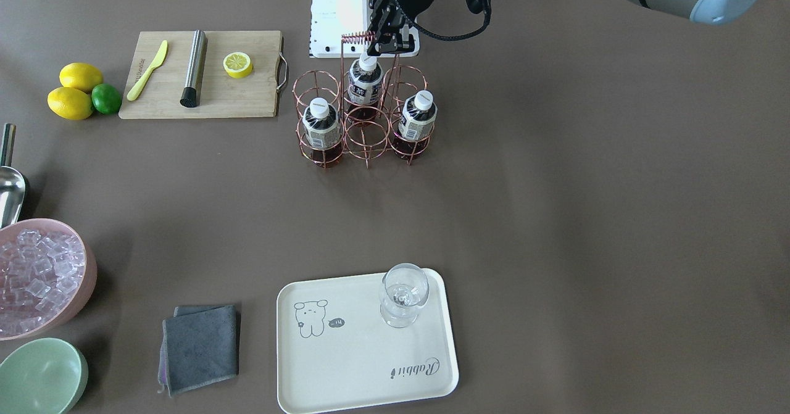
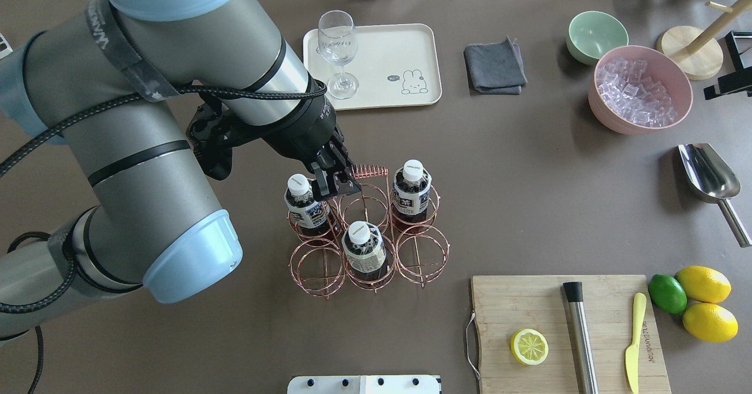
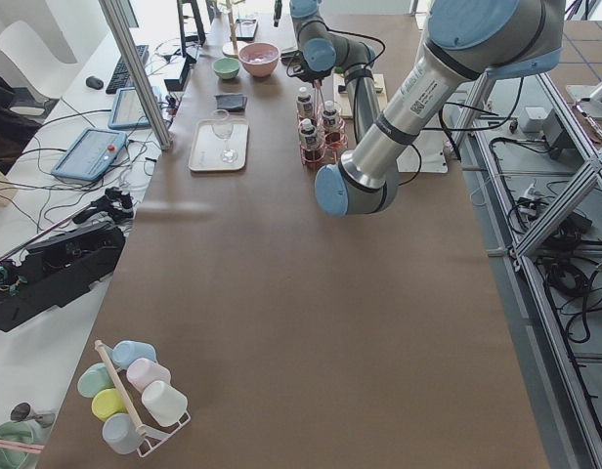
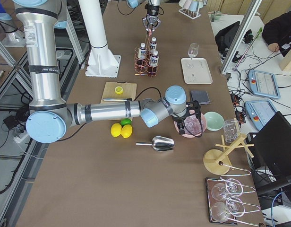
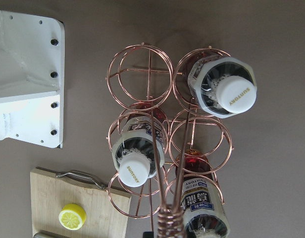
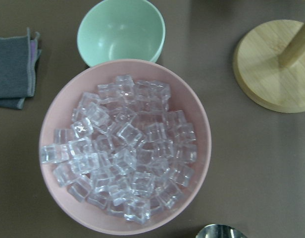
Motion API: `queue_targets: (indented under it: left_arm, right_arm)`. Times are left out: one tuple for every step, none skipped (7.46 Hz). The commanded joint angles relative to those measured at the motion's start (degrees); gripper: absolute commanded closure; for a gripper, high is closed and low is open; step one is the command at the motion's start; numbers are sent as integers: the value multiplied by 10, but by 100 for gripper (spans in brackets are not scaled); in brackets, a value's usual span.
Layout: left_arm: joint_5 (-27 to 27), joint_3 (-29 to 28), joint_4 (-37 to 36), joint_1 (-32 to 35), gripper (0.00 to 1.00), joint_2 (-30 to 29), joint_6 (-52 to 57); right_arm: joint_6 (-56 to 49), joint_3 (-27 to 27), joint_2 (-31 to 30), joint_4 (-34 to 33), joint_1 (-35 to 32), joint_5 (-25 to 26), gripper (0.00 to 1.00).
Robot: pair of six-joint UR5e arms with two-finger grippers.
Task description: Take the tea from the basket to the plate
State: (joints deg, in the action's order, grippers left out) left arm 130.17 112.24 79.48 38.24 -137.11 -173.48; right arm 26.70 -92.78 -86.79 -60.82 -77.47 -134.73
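The copper wire basket (image 2: 308, 270) stands mid-table with three tea bottles in its cells: one on the far left (image 2: 304, 205), one near the robot (image 2: 364, 250) and one on the far right (image 2: 411, 189). They also show from above in the left wrist view (image 5: 231, 94). My left gripper (image 2: 336, 189) is above the basket at the coiled handle (image 2: 370, 171), with its jaws close on the coil's end. The cream plate (image 2: 382, 47) lies beyond with a stemmed glass (image 2: 338, 44) on it. My right gripper (image 4: 188, 124) hangs over the ice bowl; it is open.
A pink bowl of ice (image 2: 637, 88), a mint bowl (image 2: 596, 36), a grey cloth (image 2: 494, 65) and a metal scoop (image 2: 708, 177) lie on the right. A cutting board (image 2: 564, 329) with a lemon half, muddler and knife is near right, with lemons and a lime (image 2: 699, 297) beside it.
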Motion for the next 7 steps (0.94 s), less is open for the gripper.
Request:
queue_targets:
  left_arm:
    - [0,-4,-1,1,100,-5,0]
    - [0,-4,-1,1,100,-5,0]
    - [0,-5,-1,1,100,-6,0]
    - [-1,-5,-1,1,100,-5,0]
    - [0,-5,-1,1,100,-5,0]
    - [0,-5,-1,1,100,-4,0]
    - [-1,-5,-1,1,100,-4,0]
  right_arm:
    - [10,-39,17,61,73,-14,0]
    - [13,-46,43,75,107,-11,0]
    - [16,-52,69,77,121,-11,0]
    - [55,-95,72,88,123,-25,0]
    - [131,-124,71,161,150,-34,0]
    - [209,-121,80,261,201,-13,0]
    - [257,-126,86,308,243,30,0]
